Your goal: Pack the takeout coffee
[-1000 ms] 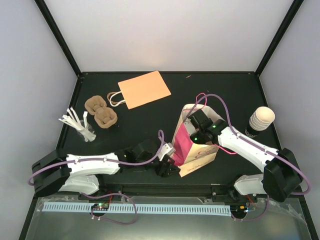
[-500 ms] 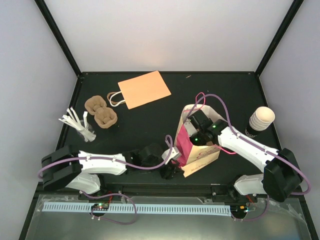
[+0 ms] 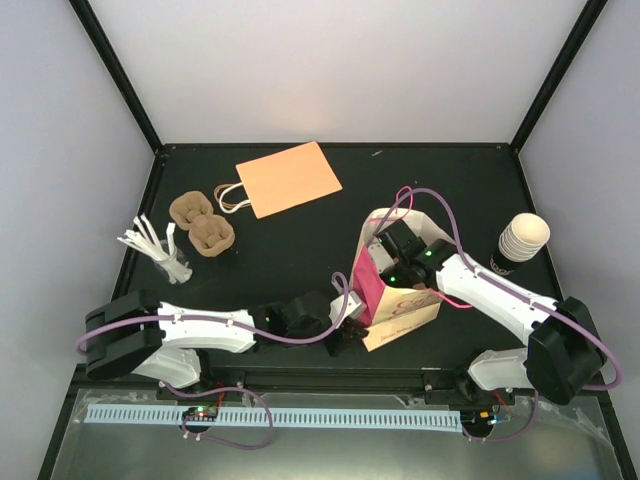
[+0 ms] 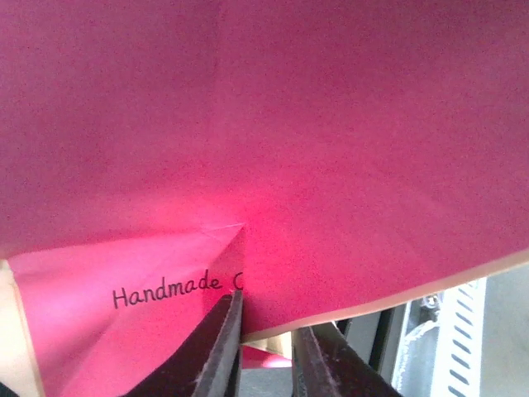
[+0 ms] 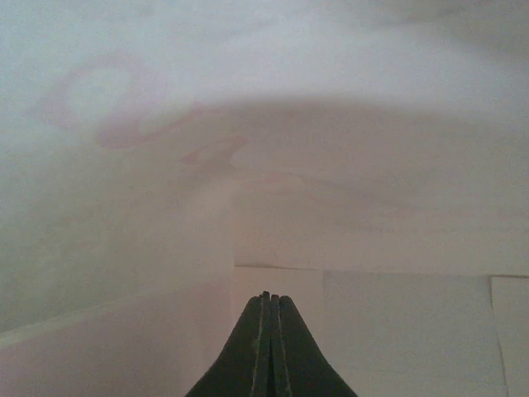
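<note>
A stack of cream cups with a dark lower part stands alone at the table's right edge, far from both grippers. A pink and cream paper bag [image 3: 398, 300] stands upright in the middle front. My right gripper [image 3: 390, 258] reaches down into its open top, and the right wrist view shows it [image 5: 266, 296] shut and empty against the bag's pale inner wall [image 5: 248, 165]. My left gripper [image 3: 345, 322] is at the bag's lower left corner. In the left wrist view it [image 4: 266, 318] stands narrowly open astride the pink panel's [image 4: 289, 149] bottom edge.
A flat orange paper bag [image 3: 288, 178] with handles lies at the back. A brown pulp carrier [image 3: 202, 222] and a cup of white sticks [image 3: 155, 248] sit at the left. A metal rail [image 3: 300, 415] runs along the near edge.
My left arm has stretched right, bringing its gripper to the bag's lower corner, and its jaws have narrowed around the bottom edge. The right gripper stays in the bag.
</note>
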Motion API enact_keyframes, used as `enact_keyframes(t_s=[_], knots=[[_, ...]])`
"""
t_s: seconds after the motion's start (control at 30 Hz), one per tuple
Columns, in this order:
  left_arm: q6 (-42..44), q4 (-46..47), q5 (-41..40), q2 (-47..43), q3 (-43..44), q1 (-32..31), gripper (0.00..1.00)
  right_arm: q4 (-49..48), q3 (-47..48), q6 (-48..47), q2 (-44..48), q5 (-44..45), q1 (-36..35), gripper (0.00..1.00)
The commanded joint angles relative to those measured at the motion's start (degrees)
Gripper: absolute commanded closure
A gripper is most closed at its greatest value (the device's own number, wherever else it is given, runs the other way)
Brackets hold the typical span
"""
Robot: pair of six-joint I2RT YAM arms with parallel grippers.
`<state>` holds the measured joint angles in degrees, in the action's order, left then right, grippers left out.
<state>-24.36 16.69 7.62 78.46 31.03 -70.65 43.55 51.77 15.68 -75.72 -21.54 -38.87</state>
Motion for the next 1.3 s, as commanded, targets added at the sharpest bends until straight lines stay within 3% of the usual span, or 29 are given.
enact_keyframes(t_s=[0.0, 0.2, 0.63, 0.73, 0.97, 1.07, 1.13, 1.27], knots=[[-0.09, -0.68, -2.39, -0.93, 2.79, -0.45, 0.86, -0.75, -1.38, 0.28, 1.19, 0.35, -0.05, 0.99], [-2.41, -2.83, -3.2, -4.07, 2.06, -0.45, 0.98, -0.15, -1.74, 1.27, 0.59, 3.85, -3.07, 0.99], [-1.76, -5.48, -1.92, -9.48, -0.69, 0.57, 0.98, 2.96, -0.97, 2.24, -3.98, 7.27, -7.31, 0.99], [-1.14, -4.99, -0.17, -9.27, -0.73, 0.6, 0.98, 1.63, -1.17, 2.66, -6.11, 3.88, -8.61, 0.99], [-0.21, -3.81, 2.25, -7.16, 0.34, 0.52, 0.98, -7.41, -3.27, 7.96, -6.8, -12.91, -8.71, 0.99], [0.24, -3.27, 3.39, -6.77, 0.27, 0.52, 0.92, -10.17, -3.59, 11.26, -6.81, -16.74, -8.43, 0.99], [0.42, -2.81, 4.77, -6.57, 0.1, 0.44, 0.8, -12.04, -3.95, 13.09, -6.73, -18.45, -7.94, 0.99], [0.83, -1.0, 8.41, -6.27, -0.61, -0.06, 0.66, -14.27, -5.13, 16.24, -6.18, -20.85, -5.01, 0.99]])
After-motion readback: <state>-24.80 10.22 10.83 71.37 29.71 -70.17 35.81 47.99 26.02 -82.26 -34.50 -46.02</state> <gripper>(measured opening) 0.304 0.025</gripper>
